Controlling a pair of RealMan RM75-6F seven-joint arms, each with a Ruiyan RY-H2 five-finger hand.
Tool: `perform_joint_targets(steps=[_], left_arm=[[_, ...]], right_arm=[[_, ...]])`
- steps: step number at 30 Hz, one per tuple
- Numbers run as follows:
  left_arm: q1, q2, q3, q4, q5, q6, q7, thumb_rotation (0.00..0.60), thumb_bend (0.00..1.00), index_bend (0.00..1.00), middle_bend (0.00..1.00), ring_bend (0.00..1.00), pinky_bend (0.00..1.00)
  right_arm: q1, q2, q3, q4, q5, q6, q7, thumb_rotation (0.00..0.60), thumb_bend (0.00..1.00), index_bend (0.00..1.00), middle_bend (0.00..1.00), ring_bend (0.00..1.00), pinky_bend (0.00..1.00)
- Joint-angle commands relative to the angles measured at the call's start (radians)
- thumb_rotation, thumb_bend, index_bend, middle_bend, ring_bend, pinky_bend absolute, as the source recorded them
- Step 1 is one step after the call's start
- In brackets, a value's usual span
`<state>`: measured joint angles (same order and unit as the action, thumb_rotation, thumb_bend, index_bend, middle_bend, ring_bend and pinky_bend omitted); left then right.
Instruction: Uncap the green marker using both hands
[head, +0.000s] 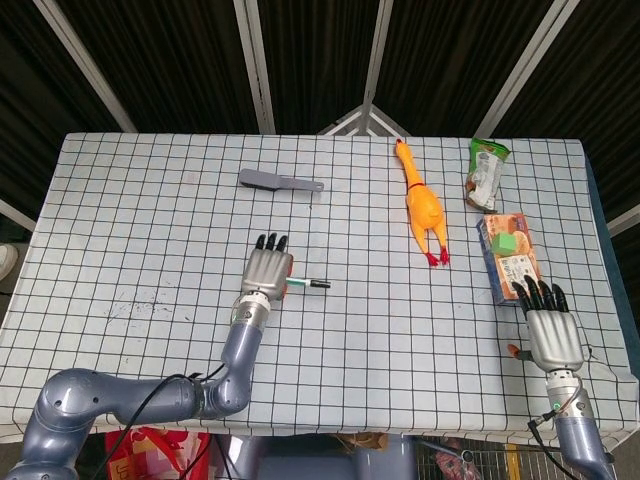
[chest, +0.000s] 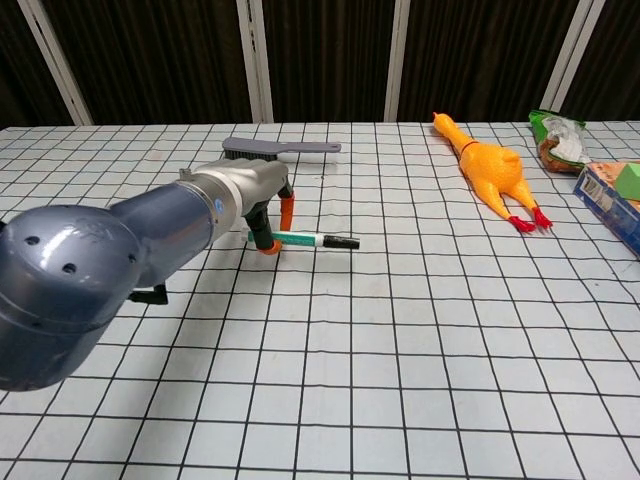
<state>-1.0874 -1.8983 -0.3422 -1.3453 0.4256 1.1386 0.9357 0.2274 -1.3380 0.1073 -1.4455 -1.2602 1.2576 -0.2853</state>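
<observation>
Marker is held just above a desk under gridded white cloth, dark slatted wall behind; left robot hand covers its butt end, fingers pinching it. Only the head view shows the right robot hand, spread, near the desk's edge. Marker's long axis runs left-right, black cap rightward
</observation>
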Motion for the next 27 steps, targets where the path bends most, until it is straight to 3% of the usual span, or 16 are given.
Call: perform_joint_targets(steps=[1,13,21,27], left_arm=[[0.023,0.043,-0.014,-0.068,0.023,0.036,-0.018,0.600,0.56,0.56,0.07,0.00,0.00],[0.038,0.086,-0.053,-0.189,0.091,0.079,-0.088,0.600,0.56,0.56,0.08,0.00,0.00],[-0.011,0.078,-0.085,-0.236,0.079,0.111,-0.032,0.600,0.56,0.56,0.08,0.00,0.00],[-0.059,0.047,-0.089,-0.221,0.048,0.141,0.040,0.600,0.56,0.57,0.08,0.00,0.00]], right_arm=[[0.007,0.007,0.009,-0.016,0.002,0.000,-0.007,0.600,0.11,0.12,0.00,0.04,0.04],[0.089,0.078,0.103,-0.196,0.083,-0.044,-0.095,0.600,0.11,0.14,0.00,0.04,0.04],[0.175,0.078,0.169,-0.289,0.201,-0.122,-0.134,0.600,0.11,0.16,0.00,0.04,0.04],[0.223,0.069,0.187,-0.338,0.252,-0.141,-0.160,0.600,0.11,0.19,0.00,0.04,0.04]])
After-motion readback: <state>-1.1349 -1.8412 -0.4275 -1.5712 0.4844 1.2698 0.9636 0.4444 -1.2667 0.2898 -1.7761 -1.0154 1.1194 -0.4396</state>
